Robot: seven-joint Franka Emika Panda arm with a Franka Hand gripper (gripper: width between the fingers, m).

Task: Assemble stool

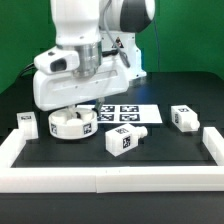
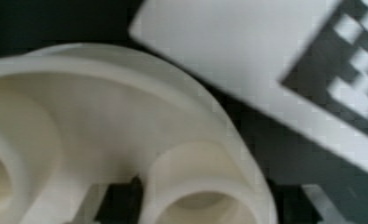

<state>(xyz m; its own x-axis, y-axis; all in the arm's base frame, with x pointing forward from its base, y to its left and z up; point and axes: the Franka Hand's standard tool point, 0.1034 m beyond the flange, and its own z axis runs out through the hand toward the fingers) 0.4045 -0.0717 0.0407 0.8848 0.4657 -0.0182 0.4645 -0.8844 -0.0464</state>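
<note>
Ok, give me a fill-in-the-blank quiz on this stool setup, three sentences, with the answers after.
1. The marker board carries ____ tags.
2. The end effector is at the round ____, not at a leg.
3. The loose legs on the table number ____.

Missing words: four; seat disc; three.

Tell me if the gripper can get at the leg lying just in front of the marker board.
Probably yes: the leg lies alone with nothing over it, and the gripper sits low at the seat disc right beside it.
</note>
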